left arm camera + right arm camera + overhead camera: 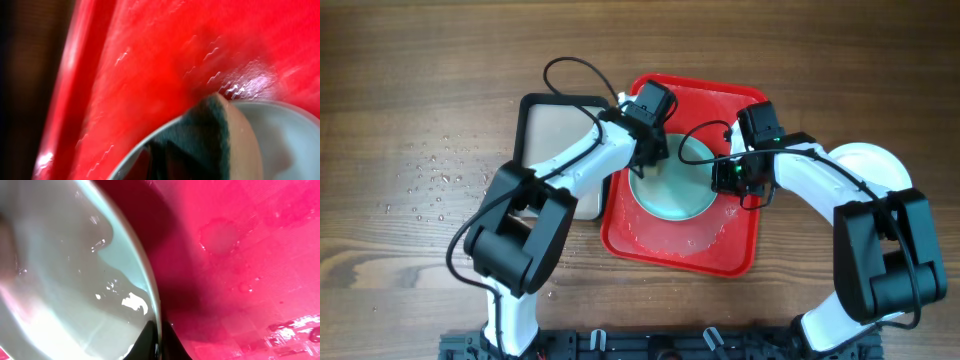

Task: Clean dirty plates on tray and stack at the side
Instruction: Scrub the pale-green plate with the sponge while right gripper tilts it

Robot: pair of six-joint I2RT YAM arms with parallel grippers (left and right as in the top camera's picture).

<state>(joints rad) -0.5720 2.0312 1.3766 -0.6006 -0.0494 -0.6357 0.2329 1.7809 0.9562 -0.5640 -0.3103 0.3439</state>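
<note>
Pale blue plate (676,195) lies flat in the red tray (665,250), between both arms. Right gripper (725,180) pinches its right rim. Left gripper (642,160), pressed together, sits slightly farther back at the left rim; I cannot tell what it holds.

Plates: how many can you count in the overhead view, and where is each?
2. One pale blue plate lies in the red tray; one white plate sits right of the tray, partly behind the right arm. Another may be hidden underneath.
</note>
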